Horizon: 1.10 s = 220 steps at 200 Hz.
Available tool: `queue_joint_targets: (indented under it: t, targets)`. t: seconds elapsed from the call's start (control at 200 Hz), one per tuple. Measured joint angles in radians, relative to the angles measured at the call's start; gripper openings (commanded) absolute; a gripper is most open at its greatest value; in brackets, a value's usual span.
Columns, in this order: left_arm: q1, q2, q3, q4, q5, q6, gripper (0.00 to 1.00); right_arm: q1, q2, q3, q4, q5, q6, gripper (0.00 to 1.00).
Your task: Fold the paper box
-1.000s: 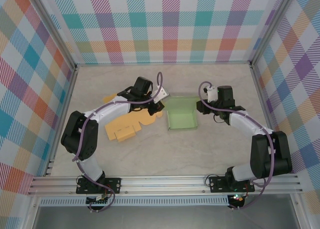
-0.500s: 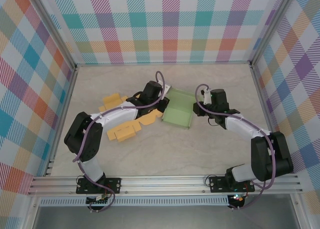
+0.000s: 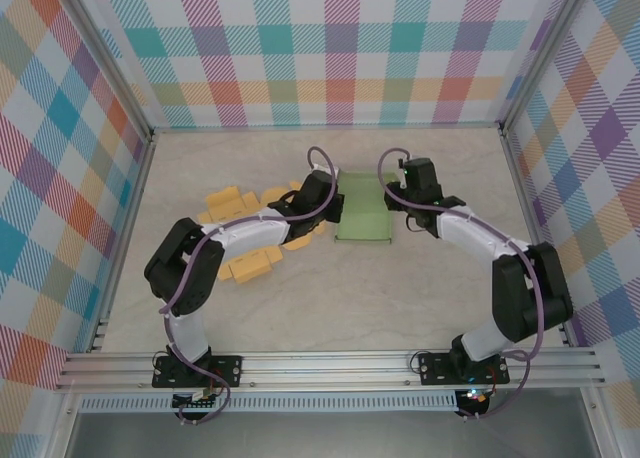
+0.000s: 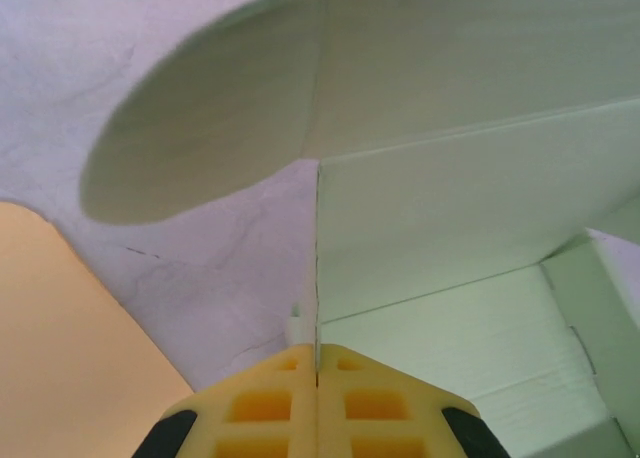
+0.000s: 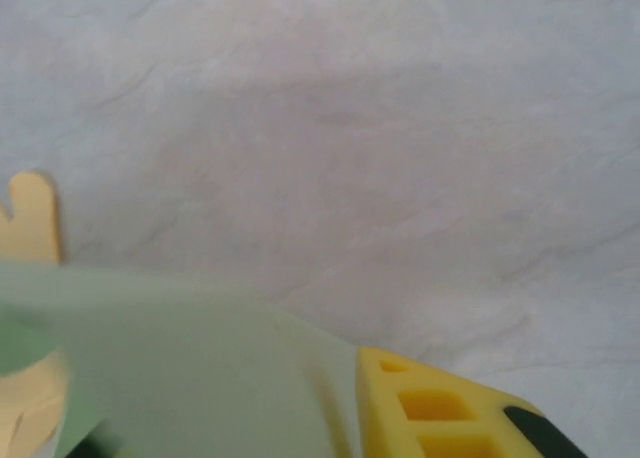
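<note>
Between the two grippers, a green paper box [image 3: 362, 218] is seen from above, held up above the pale table [image 3: 350, 308]. The left gripper [image 3: 330, 210] is set against the box's left edge and the right gripper [image 3: 394, 206] against its right edge.

From the left wrist, the left gripper [image 4: 318, 363] is seen with its yellow fingers [image 4: 260, 408] pressed together. A thin green wall of the box [image 4: 450, 208] is pinched edge-on in the seam between them. To the right of the jaws the inner panels and a fold line are shown. Above and to the left of the jaws a rounded flap is spread over the table. A piece of orange card [image 4: 70, 338] lies to the lower left of the jaws.

From the right wrist, one yellow finger [image 5: 430, 408] is seen at the lower right. A blurred green panel of the box [image 5: 200, 378] lies directly against its left side. Whether these jaws are clamped on that panel cannot be told. Beyond the panel, to the far left of the finger, an orange tab [image 5: 35, 218] is visible.

Left of the left gripper, flat orange card pieces [image 3: 250, 264] are laid on the table.
</note>
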Motion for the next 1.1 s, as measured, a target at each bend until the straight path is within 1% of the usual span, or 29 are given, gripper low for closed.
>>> queue_joint_targets:
  t: [0.065,0.15,0.245,0.28,0.335,0.36,0.43,0.505,0.565,0.605,0.685,0.725,0.815,0.92,1.025,1.1]
  targets:
    - [-0.005,0.014,0.008,0.009,-0.027,-0.018,0.0,0.0,0.037,0.046,-0.014,0.029,0.008,0.31]
    - [-0.009,0.03,0.026,0.016,-0.064,-0.041,0.0,0.0,0.071,0.089,-0.032,0.048,0.019,0.31]
    - [-0.01,0.04,0.032,0.038,-0.098,-0.065,0.0,0.0,0.083,0.101,-0.044,0.052,0.036,0.3]
    - [-0.01,0.04,0.032,0.039,-0.106,-0.071,0.0,0.0,0.085,0.101,-0.053,0.051,0.046,0.34]
    - [-0.011,0.04,0.032,0.041,-0.119,-0.082,0.0,0.0,0.087,0.101,-0.064,0.051,0.061,0.43]
    - [-0.011,0.04,0.032,0.045,-0.125,-0.085,0.0,0.0,0.087,0.101,-0.068,0.05,0.076,0.45]
    - [-0.015,0.04,0.032,0.056,-0.14,-0.088,0.0,0.0,0.087,0.101,-0.078,0.049,0.092,0.45]
    - [-0.021,0.041,0.032,0.06,-0.148,-0.089,0.0,0.0,0.087,0.094,-0.076,0.041,0.106,0.42]
    - [-0.025,0.043,0.032,0.061,-0.152,-0.089,0.0,0.0,0.086,0.084,-0.075,0.031,0.116,0.42]
    - [-0.026,0.046,0.032,0.061,-0.155,-0.089,0.0,0.0,0.086,0.077,-0.074,0.024,0.118,0.48]
    - [-0.028,0.051,0.032,0.06,-0.16,-0.087,0.0,0.0,0.086,0.072,-0.076,0.017,0.12,0.64]
    - [-0.028,0.052,0.032,0.06,-0.166,-0.084,0.0,-0.001,0.085,0.072,-0.076,0.013,0.12,0.69]
    - [-0.028,0.052,0.032,0.06,-0.174,-0.071,0.0,-0.017,0.077,0.072,-0.077,-0.01,0.087,0.71]
    - [-0.028,0.052,0.032,0.06,-0.177,-0.037,0.0,-0.061,0.061,0.072,-0.071,-0.051,0.024,0.73]
    - [-0.028,0.052,0.032,0.061,-0.173,0.008,0.0,-0.126,0.058,0.072,-0.045,-0.121,-0.057,0.75]
    - [-0.028,0.052,0.032,0.061,-0.167,0.05,0.0,-0.173,0.061,0.073,-0.021,-0.193,-0.113,0.77]
